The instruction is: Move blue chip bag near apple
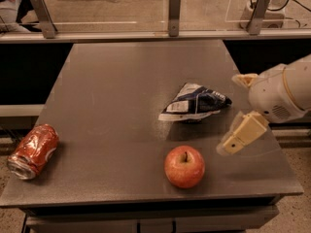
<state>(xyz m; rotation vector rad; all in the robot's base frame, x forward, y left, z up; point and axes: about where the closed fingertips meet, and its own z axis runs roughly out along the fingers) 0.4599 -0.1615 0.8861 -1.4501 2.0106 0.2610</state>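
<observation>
The blue chip bag (pixel 194 103), dark navy with white panels, lies crumpled on the grey table (pixel 112 91), right of centre. The red apple (pixel 184 166) stands upright near the front edge, a short gap in front of the bag and slightly left of it. My gripper (pixel 240 134) hangs from the white arm (pixel 282 93) at the right side of the table, to the right of both the bag and the apple. It touches neither and holds nothing.
A crushed red soda can (pixel 33 151) lies at the front left corner of the table. A rail with metal posts (pixel 174 6) and a clear panel runs along the far edge. The table's right edge is just under the arm.
</observation>
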